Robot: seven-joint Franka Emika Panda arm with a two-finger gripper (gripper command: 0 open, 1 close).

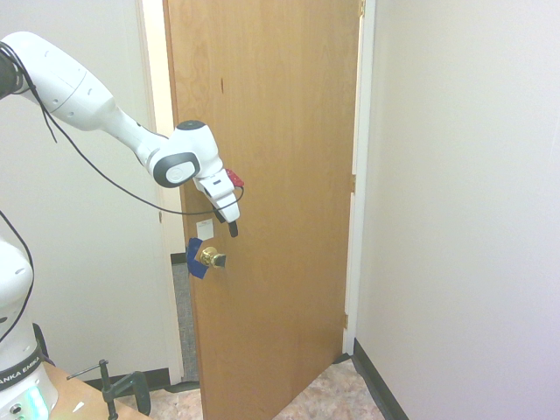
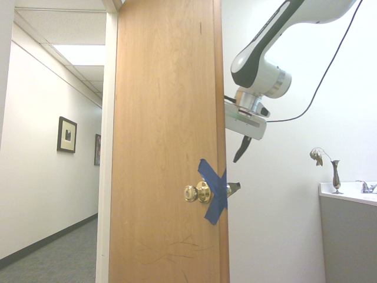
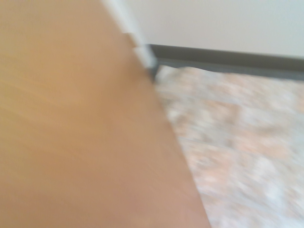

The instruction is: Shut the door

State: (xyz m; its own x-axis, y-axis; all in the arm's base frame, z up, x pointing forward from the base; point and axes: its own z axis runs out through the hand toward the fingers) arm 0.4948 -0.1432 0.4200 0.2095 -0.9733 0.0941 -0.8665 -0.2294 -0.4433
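Door [image 1: 280,175]: ajar, hinged at right of first exterior view, free edge at left; claw [image 1: 227,227]: fingers apart, above and right of knob [image 1: 213,257], contact unclear; step, by judgement: pushing stage; next: press the near face far-ward, into its frame [image 1: 361,219].

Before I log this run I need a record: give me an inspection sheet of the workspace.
Surface: patterned floor, seen beside the door.
Job's things: door ajar; brass knobs on both faces, blue tape at its edge, white sticker above the knob.
Clutter: nothing seen in the doorway; a clamp on the wooden table.
Gripper: gripper by the door's face, above the knob, holding nothing visible.
Cables: a dark one loops along the arm.
Surroundings: vase with a dried stem, faucet, framed picture in the hallway.
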